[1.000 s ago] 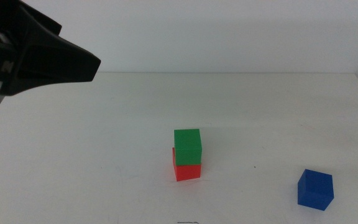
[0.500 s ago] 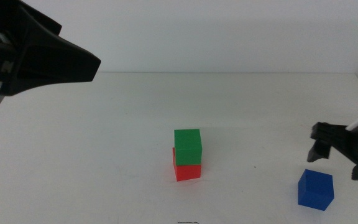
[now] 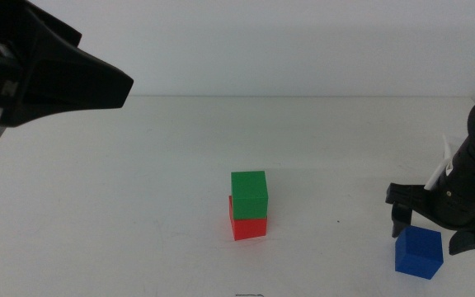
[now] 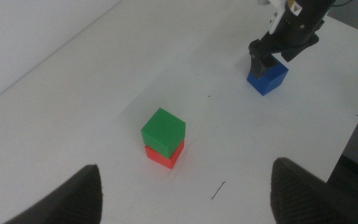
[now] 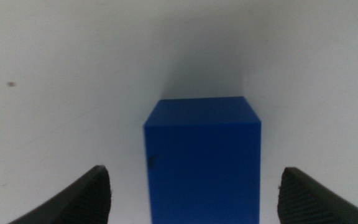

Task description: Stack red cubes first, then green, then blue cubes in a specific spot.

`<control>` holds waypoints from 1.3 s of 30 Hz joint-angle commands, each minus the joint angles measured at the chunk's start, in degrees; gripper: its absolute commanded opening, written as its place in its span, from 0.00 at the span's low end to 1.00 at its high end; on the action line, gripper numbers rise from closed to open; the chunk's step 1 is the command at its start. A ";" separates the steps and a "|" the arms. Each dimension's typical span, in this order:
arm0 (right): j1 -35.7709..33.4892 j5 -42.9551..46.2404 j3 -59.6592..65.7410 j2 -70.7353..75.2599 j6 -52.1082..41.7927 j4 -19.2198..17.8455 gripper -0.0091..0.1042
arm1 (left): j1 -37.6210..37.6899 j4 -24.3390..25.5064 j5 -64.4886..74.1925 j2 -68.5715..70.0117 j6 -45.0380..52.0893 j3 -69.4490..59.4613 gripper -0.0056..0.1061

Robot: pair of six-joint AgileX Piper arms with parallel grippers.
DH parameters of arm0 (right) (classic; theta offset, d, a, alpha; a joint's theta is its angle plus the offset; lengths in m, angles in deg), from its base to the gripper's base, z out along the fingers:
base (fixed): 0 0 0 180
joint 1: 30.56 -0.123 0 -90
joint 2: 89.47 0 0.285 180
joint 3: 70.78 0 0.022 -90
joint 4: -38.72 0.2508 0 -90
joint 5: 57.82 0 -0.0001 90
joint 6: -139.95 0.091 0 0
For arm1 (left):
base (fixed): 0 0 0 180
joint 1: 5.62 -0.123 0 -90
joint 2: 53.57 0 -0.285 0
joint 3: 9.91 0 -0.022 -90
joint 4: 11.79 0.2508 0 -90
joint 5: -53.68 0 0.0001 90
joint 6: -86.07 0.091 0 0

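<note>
Plain white bench (image 3: 138, 214) has lots of bare room round the stack, but the blue sits near its 3 o'clock edge. Left gripper (image 4: 185, 186) waits high at 10 o'clock, fingers spread. Right gripper (image 3: 432, 227), fingers spread, straddles the small matte deep-blue cube (image 3: 419, 252) at 4 o'clock, not pinching yet. Green matte cube (image 3: 249, 194) sits on the red matte cube (image 3: 249, 227), mid-bench. Blue's turn, I'd say: close, lift, carry toward 9 o'clock w/ clearance over the green.
</note>
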 commanded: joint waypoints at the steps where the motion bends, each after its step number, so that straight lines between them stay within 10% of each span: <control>1: -0.15 0.88 -1.66 0.75 -0.51 -2.13 0.74 | 0.04 -2.75 0.36 0.64 -0.42 1.23 0.87; 22: -0.15 1.39 -1.55 -4.39 -1.10 -3.41 0.66 | 0.04 -2.76 0.31 0.64 -0.42 1.23 0.87; 33: -0.66 -6.41 -1.78 -2.63 -4.89 -2.88 0.07 | 0.04 -2.76 0.31 0.64 -0.42 1.23 0.87; 39: -5.84 -18.30 -11.84 3.39 -4.06 -6.50 0.07 | 0.04 -2.76 0.31 0.64 -0.42 1.23 0.87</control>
